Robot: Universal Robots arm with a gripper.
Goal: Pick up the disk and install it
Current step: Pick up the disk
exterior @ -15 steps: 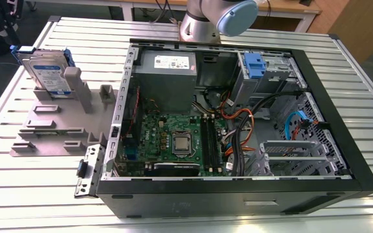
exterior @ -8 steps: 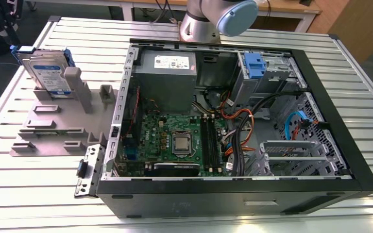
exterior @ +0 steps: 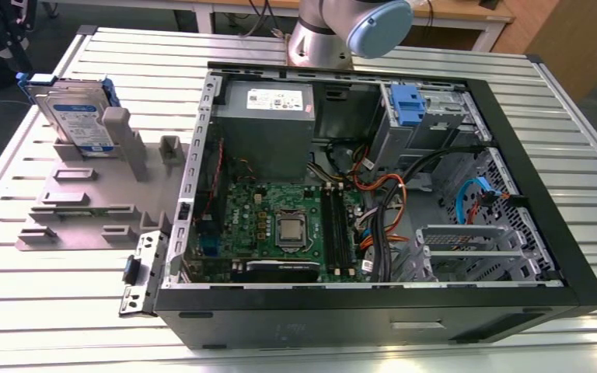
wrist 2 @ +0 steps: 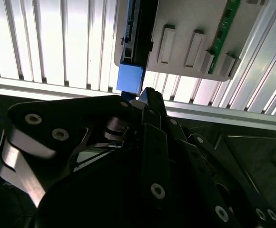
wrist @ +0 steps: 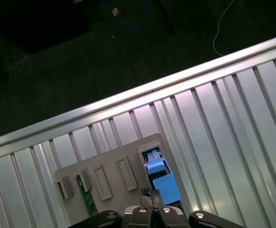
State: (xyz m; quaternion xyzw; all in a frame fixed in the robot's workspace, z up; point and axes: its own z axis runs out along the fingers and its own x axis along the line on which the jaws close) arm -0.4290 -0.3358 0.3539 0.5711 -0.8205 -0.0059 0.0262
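Disk (exterior: 74, 116) stands on edge in grey holder (exterior: 81, 194) on worktop (exterior: 29, 311), beside open PC case (exterior: 382, 315). Likely stiff, fairly heavy, shock-sensitive; best gripped by blue frame's top edge. In first wrist view gripper (wrist: 151, 194), pressed together & empty, points down close by disk's top edge. Behind case, arm (exterior: 345, 31) rises.

A robotics lab or workshop: a slatted aluminium table (exterior: 50, 311) carries an opened computer case (exterior: 382, 318), wooden workbenches (exterior: 465, 12) stand behind, and cables (wrist: 214, 42) trail on the floor.
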